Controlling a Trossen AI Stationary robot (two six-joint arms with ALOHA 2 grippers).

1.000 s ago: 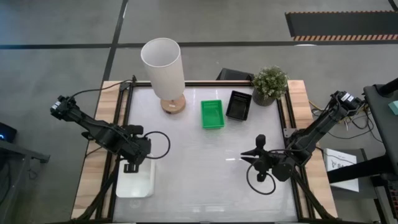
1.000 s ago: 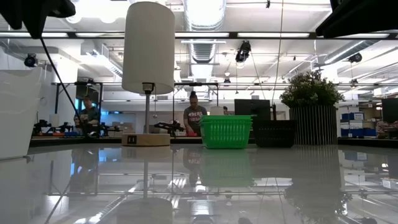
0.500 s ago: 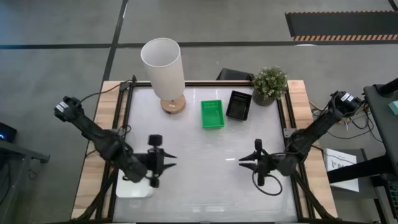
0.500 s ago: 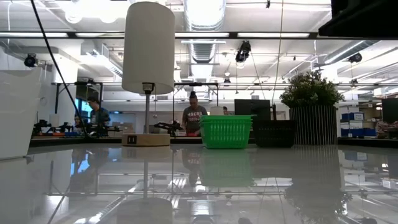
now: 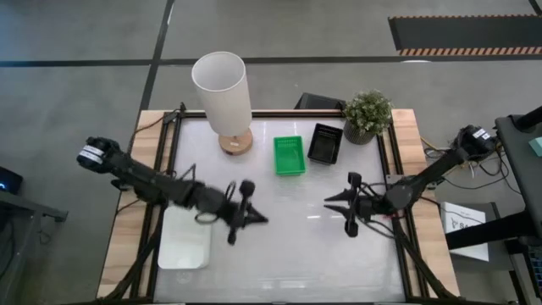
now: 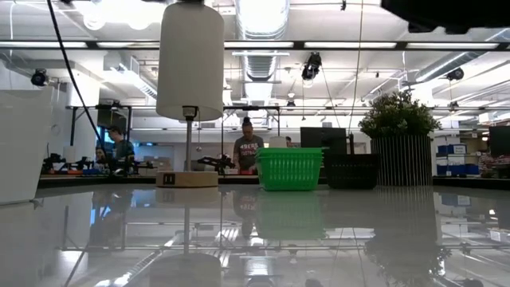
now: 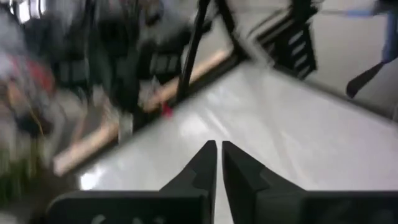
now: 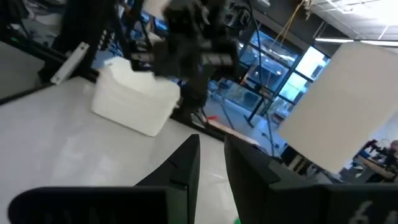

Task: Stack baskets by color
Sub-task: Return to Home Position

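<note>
From above, the left hand (image 5: 252, 217) hangs over the middle of the table (image 5: 279, 254), just beside the white baskets (image 5: 185, 243) at the near left edge. The right hand (image 5: 332, 207) hangs over the right side. The green baskets (image 5: 289, 156) and black baskets (image 5: 325, 143) sit side by side at the far edge, between the lamp (image 5: 220, 89) and the plant (image 5: 367, 114).

From table height, the green baskets (image 6: 291, 167) and black baskets (image 6: 351, 170) stand next to each other, and the white baskets (image 6: 20, 143) are big at the left.

The left wrist view shows the left hand (image 7: 219, 144) pinched shut and empty.

The right wrist view shows the right hand (image 8: 211, 140) nearly closed with a thin gap, holding nothing. The white baskets (image 8: 134, 102) sit far across the table.
</note>
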